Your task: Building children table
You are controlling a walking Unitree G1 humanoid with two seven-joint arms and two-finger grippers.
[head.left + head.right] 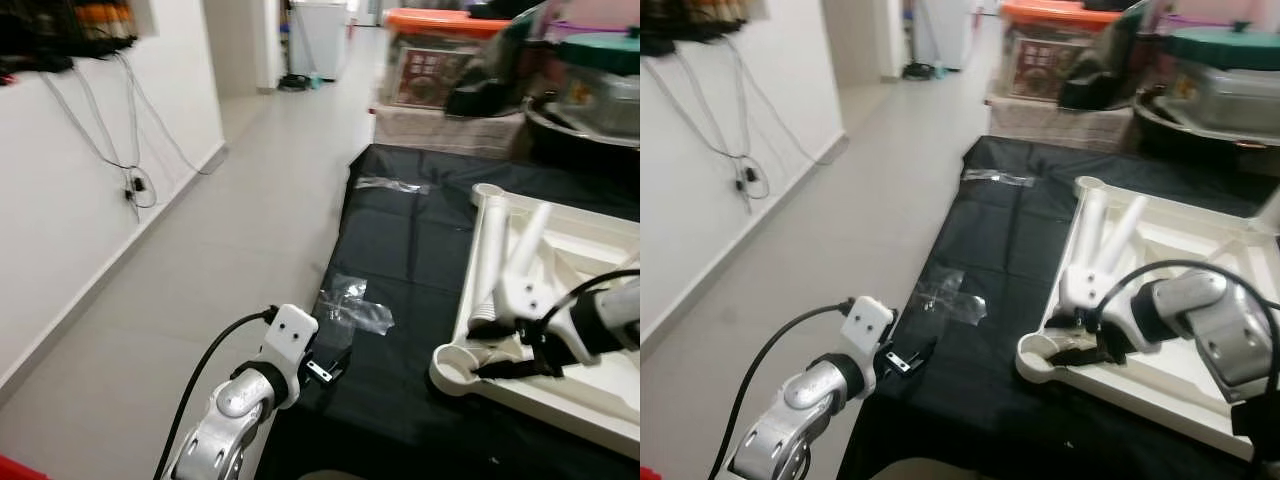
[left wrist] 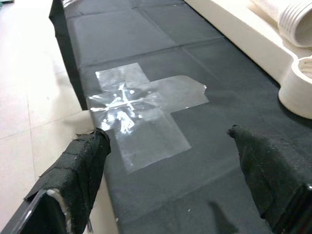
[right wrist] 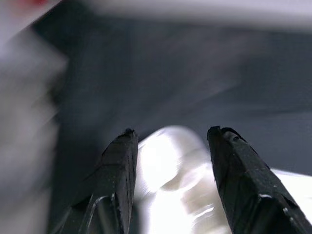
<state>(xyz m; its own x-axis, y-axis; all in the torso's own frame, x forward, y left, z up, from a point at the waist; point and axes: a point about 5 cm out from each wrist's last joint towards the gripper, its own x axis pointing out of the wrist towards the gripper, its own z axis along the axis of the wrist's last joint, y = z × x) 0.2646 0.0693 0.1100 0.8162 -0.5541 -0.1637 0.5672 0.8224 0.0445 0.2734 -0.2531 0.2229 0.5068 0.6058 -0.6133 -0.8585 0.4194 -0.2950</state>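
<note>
right gripper (image 1: 1072, 345) jaws spread astride the corner socket (image 1: 1040, 357) of the white tabletop (image 1: 1160, 385); left gripper (image 2: 170, 146) released above the black sheet (image 1: 410, 250).

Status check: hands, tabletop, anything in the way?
Right hand open at the white tabletop's corner socket. Left hand open over the black sheet, above a taped patch. Two loose legs lie on the tabletop.
</note>
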